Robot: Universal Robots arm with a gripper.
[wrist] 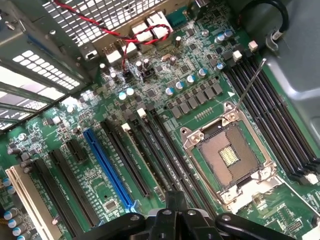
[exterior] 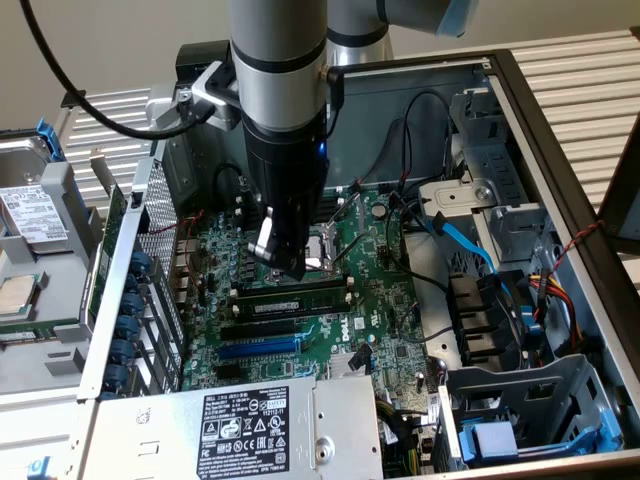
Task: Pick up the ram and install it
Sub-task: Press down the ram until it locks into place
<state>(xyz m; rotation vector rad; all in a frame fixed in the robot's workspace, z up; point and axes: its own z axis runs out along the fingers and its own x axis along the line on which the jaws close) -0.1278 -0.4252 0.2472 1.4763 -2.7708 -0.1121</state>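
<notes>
Gripper linkage (wrist: 172, 220) is seen closest, fingers drawn together and empty, poised just above the ram (exterior: 290, 297), which lies seated in a slot left of the CPU socket (wrist: 227, 155). Alignment along the strip should be checked before any grasp; side loads are to be avoided.

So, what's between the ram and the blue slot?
Long black slots separate the ram from the blue slot, as the exterior view shows.

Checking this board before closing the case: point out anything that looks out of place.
The CPU socket sits bare with no processor in it, and its thin metal lever stands raised instead of latched down. Nothing else looks spilled or broken.
</notes>
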